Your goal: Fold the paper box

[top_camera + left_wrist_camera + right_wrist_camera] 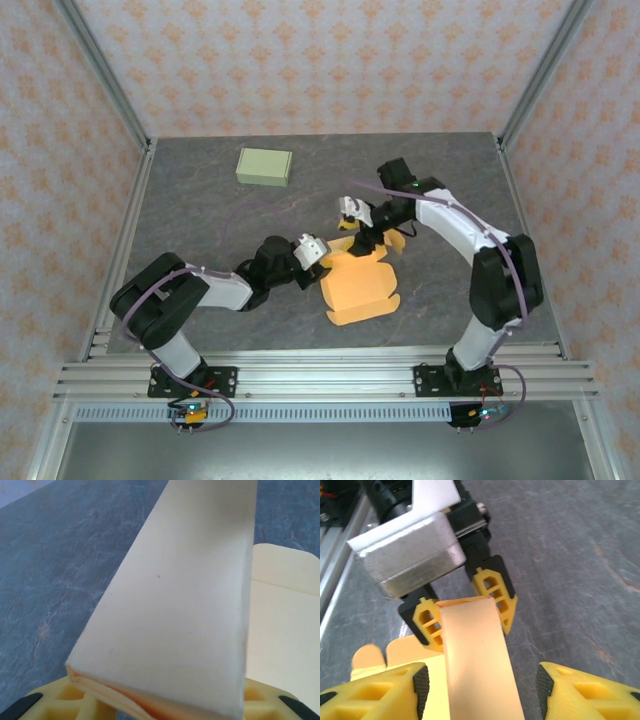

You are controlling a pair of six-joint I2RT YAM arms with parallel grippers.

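Orange card, cut flat: paper box [362,290] lies on grey table [200,230], off to the near-right of green box [264,166] and well apart from it. One flap [475,650] stands folded up, pale side showing. Left gripper [325,258] sits at the box edge closest to green box; its fingers [496,592] appear pressed against both side edges of the flap's end, holding it. Right gripper [362,240] is just beside it, farther from green box. Jaws wide, straddling the flap, a gap on each side.

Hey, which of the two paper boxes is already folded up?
The pale green box at the far left, closed up and standing alone. The orange box lies mostly flat as an open sheet with one flap lifted.
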